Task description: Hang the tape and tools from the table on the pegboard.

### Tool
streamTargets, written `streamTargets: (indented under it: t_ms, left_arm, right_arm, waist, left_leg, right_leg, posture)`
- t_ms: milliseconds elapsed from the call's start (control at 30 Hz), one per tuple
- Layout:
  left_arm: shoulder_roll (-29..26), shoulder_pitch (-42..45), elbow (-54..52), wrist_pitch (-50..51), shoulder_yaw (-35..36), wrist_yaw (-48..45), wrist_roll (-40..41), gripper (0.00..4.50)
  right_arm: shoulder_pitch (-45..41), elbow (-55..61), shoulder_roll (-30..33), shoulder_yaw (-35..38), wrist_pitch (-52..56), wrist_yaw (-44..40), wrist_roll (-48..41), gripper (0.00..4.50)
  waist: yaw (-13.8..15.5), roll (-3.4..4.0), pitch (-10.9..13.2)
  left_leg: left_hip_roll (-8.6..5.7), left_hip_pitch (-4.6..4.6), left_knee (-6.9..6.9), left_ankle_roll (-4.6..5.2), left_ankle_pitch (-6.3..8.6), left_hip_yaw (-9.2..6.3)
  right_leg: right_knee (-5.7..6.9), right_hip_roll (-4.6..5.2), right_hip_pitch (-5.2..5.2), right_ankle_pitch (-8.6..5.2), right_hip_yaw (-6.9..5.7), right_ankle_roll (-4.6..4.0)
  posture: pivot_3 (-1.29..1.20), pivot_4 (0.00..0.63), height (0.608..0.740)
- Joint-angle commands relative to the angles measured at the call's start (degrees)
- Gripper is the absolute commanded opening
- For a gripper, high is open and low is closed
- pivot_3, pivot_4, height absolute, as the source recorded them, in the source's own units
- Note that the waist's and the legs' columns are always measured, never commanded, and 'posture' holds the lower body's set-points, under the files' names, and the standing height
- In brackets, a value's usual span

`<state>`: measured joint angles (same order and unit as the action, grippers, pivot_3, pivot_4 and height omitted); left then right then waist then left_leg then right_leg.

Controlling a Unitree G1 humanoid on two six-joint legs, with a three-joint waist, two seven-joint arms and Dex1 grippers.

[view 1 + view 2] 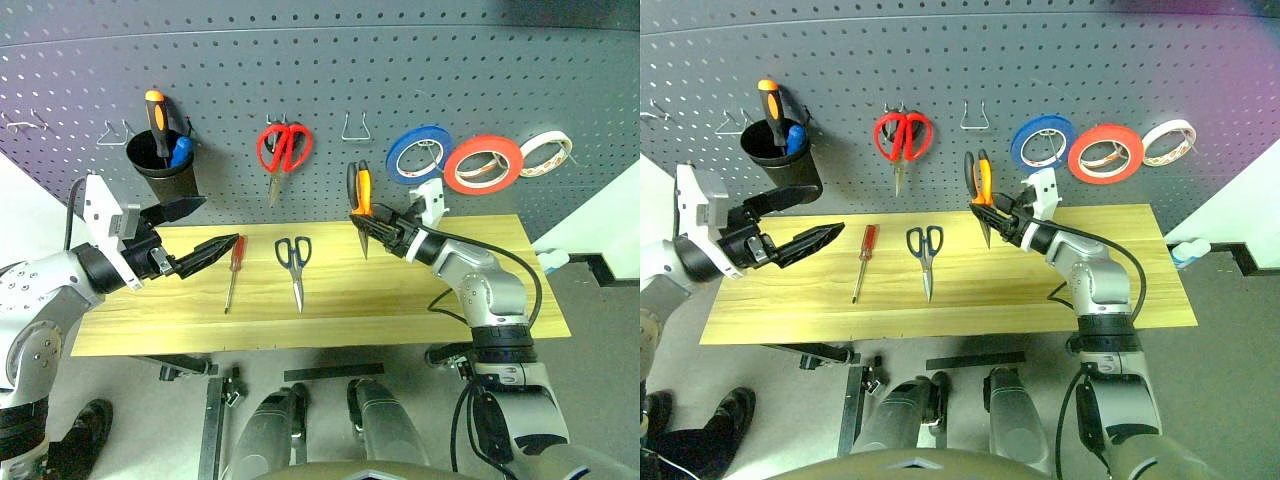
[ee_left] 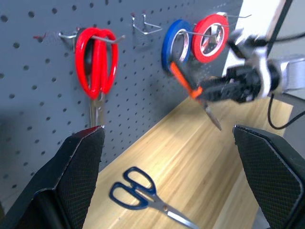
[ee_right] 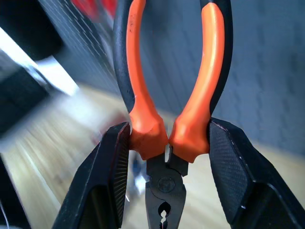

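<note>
- Right hand (image 1: 372, 222) — pinching pliers (image 1: 359, 190) at the handle bases, nose down, handles up, lifted off the worktop (image 1: 400, 300) just before the pegboard (image 1: 330, 70).
- Left hand (image 1: 205, 232) — spread wide, holding nothing, above the worktop's left end.
- Blue-handled scissors (image 1: 294, 262) — flat on worktop, mid-left.
- Red-handled screwdriver (image 1: 233, 270) — flat on worktop, left of those scissors.
- Red tape ring (image 1: 483, 164) — on a pegboard hook, between blue roll (image 1: 417, 153) and white roll (image 1: 545, 152).
- Red-handled scissors (image 1: 283, 152) — hung on pegboard.
- Black cup (image 1: 163, 165) — on pegboard, orange-and-black screwdriver (image 1: 156, 122) inside.
</note>
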<state>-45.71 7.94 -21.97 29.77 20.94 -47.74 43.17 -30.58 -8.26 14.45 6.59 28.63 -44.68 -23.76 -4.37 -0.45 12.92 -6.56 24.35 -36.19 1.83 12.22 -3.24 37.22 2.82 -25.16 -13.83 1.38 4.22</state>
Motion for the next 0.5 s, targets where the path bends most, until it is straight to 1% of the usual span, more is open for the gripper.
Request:
streamTargets:
  t_ms: [33,200,300,367,433,467,500]
  left_arm:
    - [-0.1,1.9,0.5,-1.7,-0.1,-0.8,-0.9,4.5]
    - [-0.3,3.2,1.7,-2.1,-0.4,-1.7,-1.8,4.5]
    - [-0.1,3.7,2.2,-2.4,-0.7,-2.0,-2.4,4.5]
    - [0.0,4.3,2.6,-2.5,-0.8,-2.0,-2.5,4.5]
    - [0.1,4.6,2.7,-2.6,-1.0,-2.1,-2.6,4.5]
    - [0.1,4.6,2.7,-2.6,-1.0,-2.1,-2.6,4.5]
    - [0.1,4.6,2.6,-2.5,-1.0,-2.1,-2.6,4.5]
  right_arm:
    - [0.6,5.9,-0.4,2.1,-1.2,-3.5,-6.4,2.08]
    - [0.9,8.3,0.5,1.7,-0.1,-5.4,-9.9,2.08]
    - [-2.6,5.6,0.0,3.6,-1.0,-1.3,-9.9,2.08]
    - [-5.1,3.3,-0.7,4.2,-3.7,2.6,-7.9,2.08]
    - [-7.3,2.2,-2.1,5.3,-4.1,4.9,-9.1,2.08]
    - [-8.1,1.6,-2.5,4.6,-6.7,6.7,-6.8,2.08]
    - [-9.4,1.4,-4.1,5.3,-6.9,8.2,-7.9,2.08]
  waist:
    - [-0.1,-0.04,-0.3]
    - [-0.7,-0.05,-1.1]
    - [-1.4,-0.05,-1.5]
    - [-1.8,-0.05,-1.5]
    - [-2.2,-0.04,-1.7]
    - [-2.5,-0.04,-1.8]
    - [-2.8,-0.05,-1.9]
  left_leg:
    - [0.0,0.0,0.0,0.0,0.0,0.0]
    - [0.0,0.0,-0.01,0.01,0.0,0.0]
    - [0.0,-0.01,-0.01,0.0,0.0,0.0]
    - [0.0,-0.03,-0.05,-0.05,0.01,0.0]
    - [0.0,-0.05,-0.05,-0.15,0.02,0.0]
    - [0.0,-0.06,-0.03,-0.15,0.02,0.0]
    - [0.01,-0.06,-0.01,-0.12,-0.01,-0.01]
  right_leg:
    - [0.0,0.0,0.0,0.0,0.0,0.0]
    - [0.0,0.0,0.01,0.0,0.0,0.0]
    - [0.01,0.0,0.02,0.0,0.0,0.0]
    - [0.05,0.0,0.03,0.03,0.02,-0.01]
    - [0.1,-0.01,0.02,0.06,0.03,-0.02]
    - [0.1,-0.01,0.01,0.05,0.03,-0.02]
    - [0.11,-0.02,0.0,0.05,0.03,-0.03]
  posture:
    - [-0.19,0.116,0.74]
    - [-0.2,0.112,0.74]
    - [-0.2,0.108,0.74]
    - [-0.2,0.107,0.74]
    - [-0.2,0.107,0.74]
    - [-0.2,0.105,0.74]
    - [-0.2,0.106,0.74]
